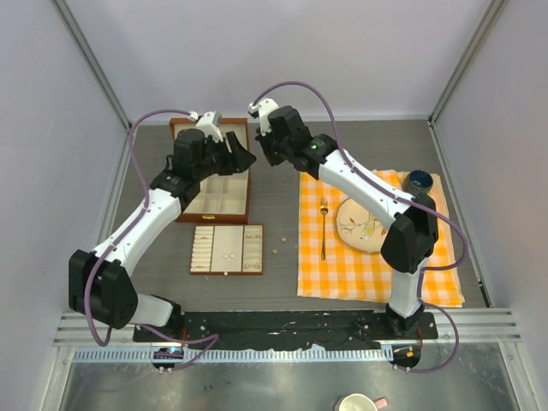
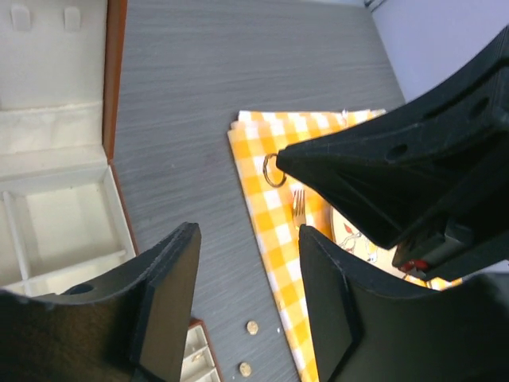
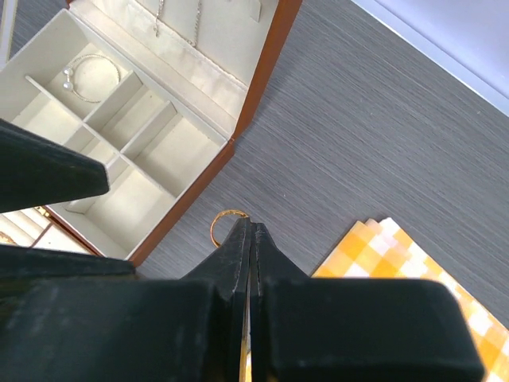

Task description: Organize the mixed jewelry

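From above, right gripper [image 1: 259, 154] and left gripper [image 1: 242, 159] meet beside the box [image 1: 249, 201]. Left wrist: jaws apart, empty; loose studs [image 2: 252, 327] lie below them, unsorted. Right wrist: that gripper clamps a gold ring [image 3: 225, 225] at its tip; bracelet [image 3: 91, 76] beyond, already boxed.

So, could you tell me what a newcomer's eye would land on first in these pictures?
Probably the right gripper pinched shut on a small gold ring above the grey table, beside the open wooden jewelry box, with the left gripper open just opposite. Next, the orange checked cloth on the table's right side, and a bracelet lying in one box compartment.
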`<state>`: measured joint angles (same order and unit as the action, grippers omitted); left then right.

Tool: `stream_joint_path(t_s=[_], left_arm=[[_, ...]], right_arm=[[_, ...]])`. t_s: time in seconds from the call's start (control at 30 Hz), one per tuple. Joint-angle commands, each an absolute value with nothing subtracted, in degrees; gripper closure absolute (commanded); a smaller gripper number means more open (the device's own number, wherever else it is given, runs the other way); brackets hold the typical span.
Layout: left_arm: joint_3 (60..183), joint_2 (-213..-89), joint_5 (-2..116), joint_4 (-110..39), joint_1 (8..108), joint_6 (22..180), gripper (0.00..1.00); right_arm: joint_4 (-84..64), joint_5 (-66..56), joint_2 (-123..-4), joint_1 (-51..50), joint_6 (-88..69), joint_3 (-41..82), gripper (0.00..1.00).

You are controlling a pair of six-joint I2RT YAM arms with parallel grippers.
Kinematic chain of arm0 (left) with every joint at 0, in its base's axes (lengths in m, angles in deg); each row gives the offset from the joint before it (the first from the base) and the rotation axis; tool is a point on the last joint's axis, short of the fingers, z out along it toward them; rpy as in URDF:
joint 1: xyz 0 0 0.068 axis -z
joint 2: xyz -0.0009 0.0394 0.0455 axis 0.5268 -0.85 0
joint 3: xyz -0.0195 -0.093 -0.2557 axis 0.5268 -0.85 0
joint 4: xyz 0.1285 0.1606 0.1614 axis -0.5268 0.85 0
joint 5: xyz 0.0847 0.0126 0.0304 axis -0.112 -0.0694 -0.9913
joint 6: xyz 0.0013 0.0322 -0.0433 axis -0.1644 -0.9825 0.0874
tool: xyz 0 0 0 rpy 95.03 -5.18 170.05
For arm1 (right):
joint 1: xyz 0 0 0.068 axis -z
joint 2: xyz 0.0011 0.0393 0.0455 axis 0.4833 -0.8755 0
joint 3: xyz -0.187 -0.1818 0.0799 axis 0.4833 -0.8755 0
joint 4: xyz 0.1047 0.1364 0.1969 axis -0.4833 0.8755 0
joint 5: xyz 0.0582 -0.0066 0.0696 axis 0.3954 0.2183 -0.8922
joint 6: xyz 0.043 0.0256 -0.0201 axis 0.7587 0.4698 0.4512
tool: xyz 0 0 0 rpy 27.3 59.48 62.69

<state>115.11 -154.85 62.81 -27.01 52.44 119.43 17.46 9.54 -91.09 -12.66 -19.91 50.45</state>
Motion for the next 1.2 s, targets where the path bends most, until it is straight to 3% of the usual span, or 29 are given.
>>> stream_joint_path(t_s=[0.0,1.17], left_arm=[[115.78,-155.58,63.05,-36.04,52.89,122.21,0.45],[114.99,-159.81,67.36,-45.01,54.64,130.91,0.49]], right_arm=[[15.73,10.99,-85.74,-12.59,-16.61,51.6,0.99],[15.47,16.44,-84.69,-12.59,-10.18,49.58,0.99]])
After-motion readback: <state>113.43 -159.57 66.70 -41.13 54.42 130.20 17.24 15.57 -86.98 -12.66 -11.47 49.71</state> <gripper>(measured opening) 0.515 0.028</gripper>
